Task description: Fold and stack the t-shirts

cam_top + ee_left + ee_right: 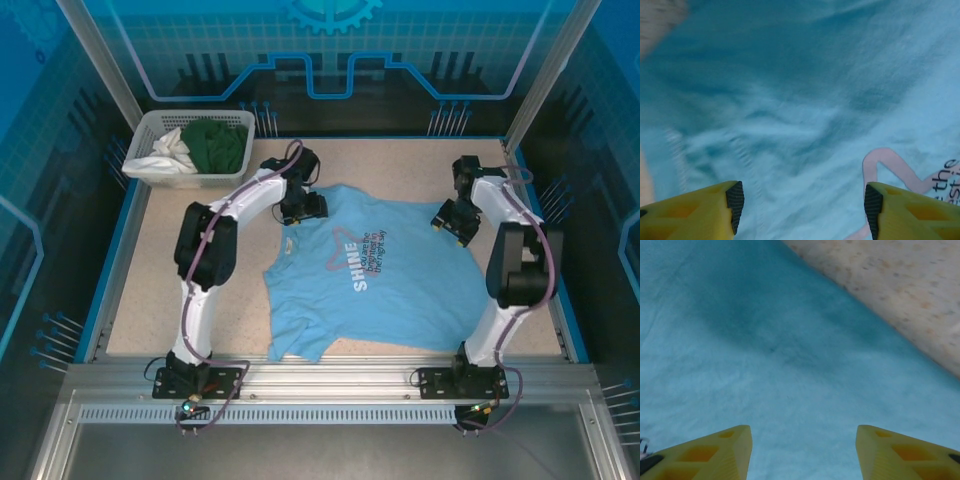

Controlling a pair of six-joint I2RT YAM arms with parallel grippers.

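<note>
Spread on the surface [150, 285], the light blue t-shirt [385, 290] looks soft, light and limp, probably best pinched along its far edge, where the left end effector [303, 210] and right end effector [455, 222] hover open.

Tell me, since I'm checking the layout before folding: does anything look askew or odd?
The blue shirt lies turned at an angle on the table, its lettering running nearly straight front to back, with its near-left corner rumpled. Nothing else stands out.
</note>
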